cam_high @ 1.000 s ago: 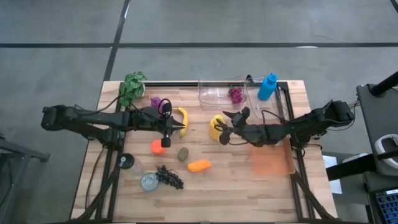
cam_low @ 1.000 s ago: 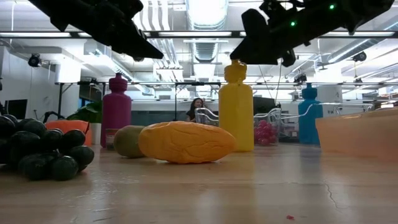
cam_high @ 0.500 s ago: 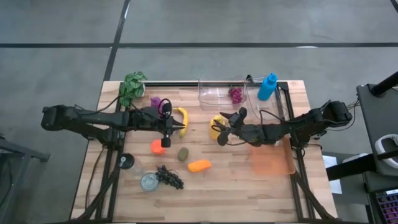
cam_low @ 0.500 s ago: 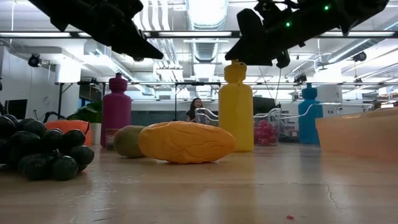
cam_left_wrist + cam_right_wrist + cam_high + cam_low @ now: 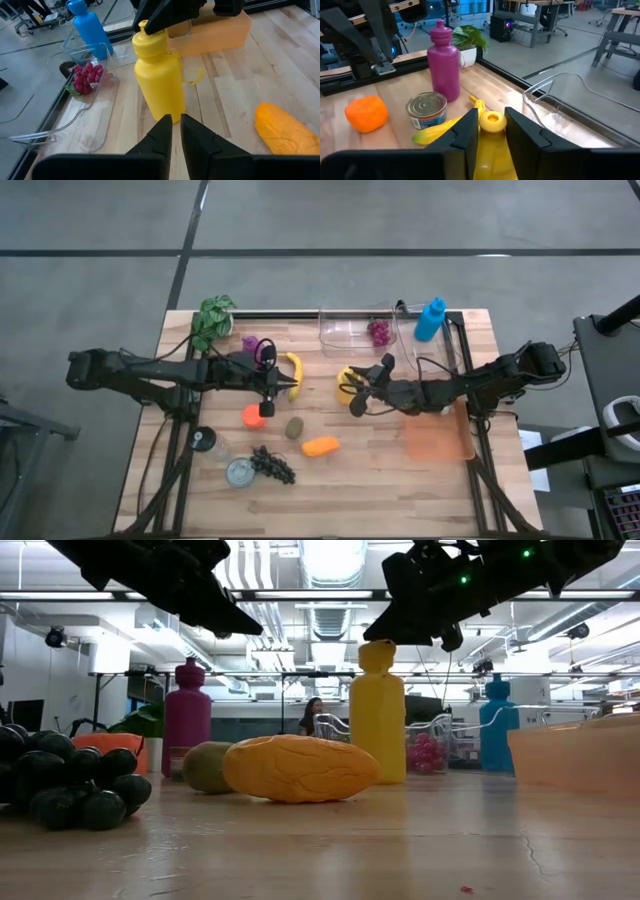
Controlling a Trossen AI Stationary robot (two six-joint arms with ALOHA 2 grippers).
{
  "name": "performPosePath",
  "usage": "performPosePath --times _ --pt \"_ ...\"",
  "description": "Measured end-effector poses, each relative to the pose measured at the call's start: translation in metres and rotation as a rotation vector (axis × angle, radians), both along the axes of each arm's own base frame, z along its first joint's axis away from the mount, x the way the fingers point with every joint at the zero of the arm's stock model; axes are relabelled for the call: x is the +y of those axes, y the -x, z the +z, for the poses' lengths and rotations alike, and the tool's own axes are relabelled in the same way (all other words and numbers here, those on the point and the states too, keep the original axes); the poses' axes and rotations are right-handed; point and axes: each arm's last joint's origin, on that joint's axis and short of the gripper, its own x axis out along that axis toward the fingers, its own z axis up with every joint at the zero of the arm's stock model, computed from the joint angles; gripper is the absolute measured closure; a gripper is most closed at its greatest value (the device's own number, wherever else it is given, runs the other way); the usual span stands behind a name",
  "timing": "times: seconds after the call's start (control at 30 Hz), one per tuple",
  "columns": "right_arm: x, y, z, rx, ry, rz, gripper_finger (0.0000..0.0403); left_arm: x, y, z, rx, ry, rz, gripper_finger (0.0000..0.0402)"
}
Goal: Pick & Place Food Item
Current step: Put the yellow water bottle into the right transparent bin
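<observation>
Over wooden table (image 5: 400, 480), right claw (image 5: 491, 131) clenches yellow bottle's (image 5: 378, 710) cap; left claw (image 5: 172, 131) pinched empty.

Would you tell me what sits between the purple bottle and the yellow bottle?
In the high view, a banana lies between the purple bottle and the yellow bottle.

Blue bottle (image 5: 431, 318) at table's far right corner; potted plant (image 5: 212, 318) far left; person (image 5: 314, 715) in background.

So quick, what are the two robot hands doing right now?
Left end effector: closed, holding nothing, hovering over the table.
Right end effector: closed on the yellow bottle, pinching its cap.
</observation>
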Motion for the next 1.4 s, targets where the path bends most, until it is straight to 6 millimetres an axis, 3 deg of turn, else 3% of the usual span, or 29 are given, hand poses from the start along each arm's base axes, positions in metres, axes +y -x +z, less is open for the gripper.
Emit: performPosePath --times 0.2,0.9,1.13,1.4 --pt "0.000 0.000 0.000 0.002 0.003 -0.007 0.0344 0.000 0.000 0.000 0.000 0.000 -0.001 0.0359" --pt "0.000 0.002 0.002 -0.003 0.003 -0.007 0.0342 -0.002 0.000 0.000 0.000 0.000 -0.010 0.0359" --pt "-0.001 0.003 0.033 -0.040 0.001 -0.009 0.0342 -0.002 0.000 0.000 0.000 0.000 -0.010 0.0359" --pt "-0.006 0.018 0.073 -0.069 0.027 -0.124 0.0342 -0.002 0.000 0.000 0.000 0.000 -0.010 0.0359"
